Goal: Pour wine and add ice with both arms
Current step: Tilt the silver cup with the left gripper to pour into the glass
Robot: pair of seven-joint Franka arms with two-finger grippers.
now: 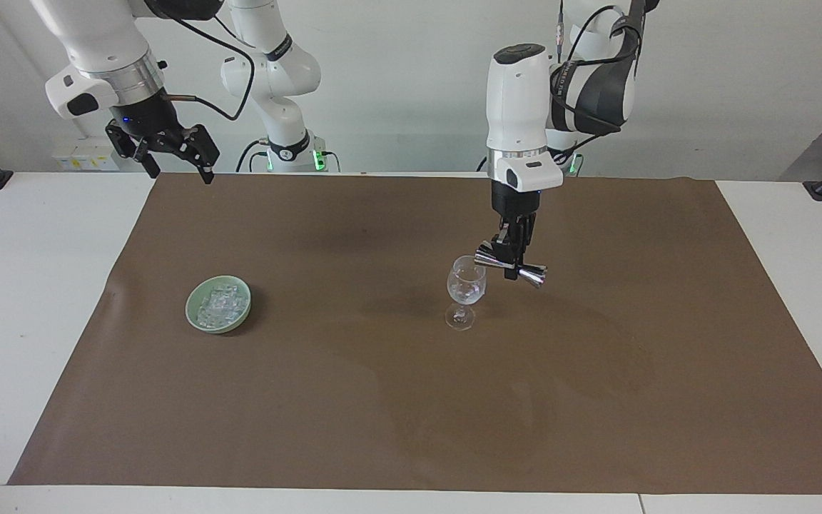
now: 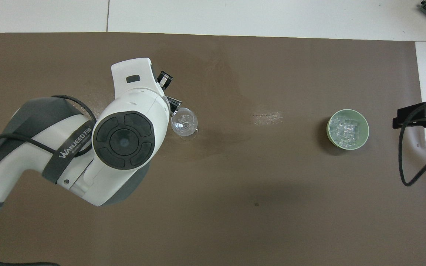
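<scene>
Brown paper covers the white bench; a green bowl holds clear ice cubes. Left end effector pinches a tilted silver double-cone jigger at a clear stemmed glass's rim. Right end effector waits spread, raised, well apart from the ice.

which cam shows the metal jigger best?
Facing view: the shiny double-cone metal jigger shows whole, lying sideways in the left end effector beside the clear stemmed wine glass. In the overhead view the arm hides nearly all of it.
</scene>
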